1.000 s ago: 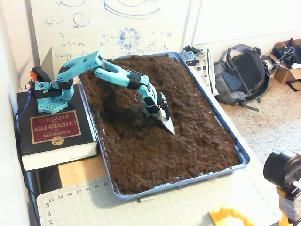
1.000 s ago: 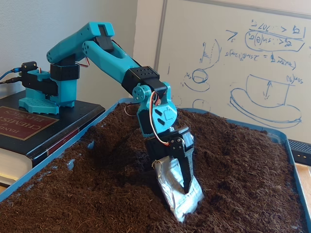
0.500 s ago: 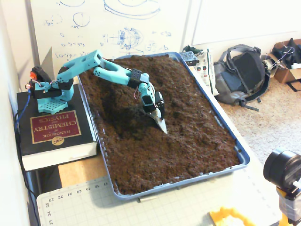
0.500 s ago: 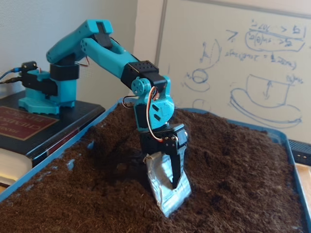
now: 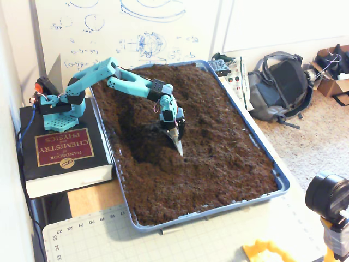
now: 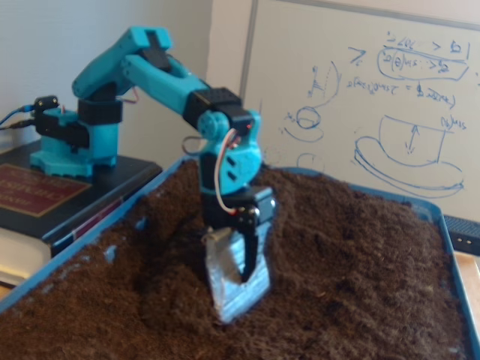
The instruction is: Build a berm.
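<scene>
A blue tray is full of loose dark brown soil. My teal arm reaches from the left into its middle. The gripper points down, shut on a silver foil blade whose lower edge is dug into the soil. A dark hollow lies left of the blade in the higher fixed view. Right of it the soil rises into a low, uneven berm, its outline not sharp.
The arm's base stands on a thick black book left of the tray. A whiteboard leans behind it. A backpack lies on the floor at right. A cutting mat and a camera sit in front.
The gripper has dragged the foil blade through the soil toward the arm's base, leftward in both views. The blade has turned more edge-on in the higher view.
</scene>
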`<state>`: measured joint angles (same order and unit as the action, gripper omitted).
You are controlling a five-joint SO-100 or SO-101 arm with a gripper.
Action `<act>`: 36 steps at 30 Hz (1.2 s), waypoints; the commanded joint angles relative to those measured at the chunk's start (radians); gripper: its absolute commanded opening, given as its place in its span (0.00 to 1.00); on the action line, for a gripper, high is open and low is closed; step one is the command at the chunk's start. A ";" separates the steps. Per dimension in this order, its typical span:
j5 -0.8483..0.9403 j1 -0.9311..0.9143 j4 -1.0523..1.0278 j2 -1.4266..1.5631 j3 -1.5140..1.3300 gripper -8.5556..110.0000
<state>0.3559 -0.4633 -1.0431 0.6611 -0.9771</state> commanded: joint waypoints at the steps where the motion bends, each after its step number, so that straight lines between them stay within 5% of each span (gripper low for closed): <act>1: -0.005 -0.028 -0.095 0.064 -0.034 0.08; 9: -0.005 -0.006 -0.089 0.236 0.008 0.08; 22: -0.005 0.040 0.195 0.557 0.103 0.08; 36: -0.112 0.184 -0.048 1.026 -0.546 0.08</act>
<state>0.2531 -0.3007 -1.0370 1.4757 -1.4404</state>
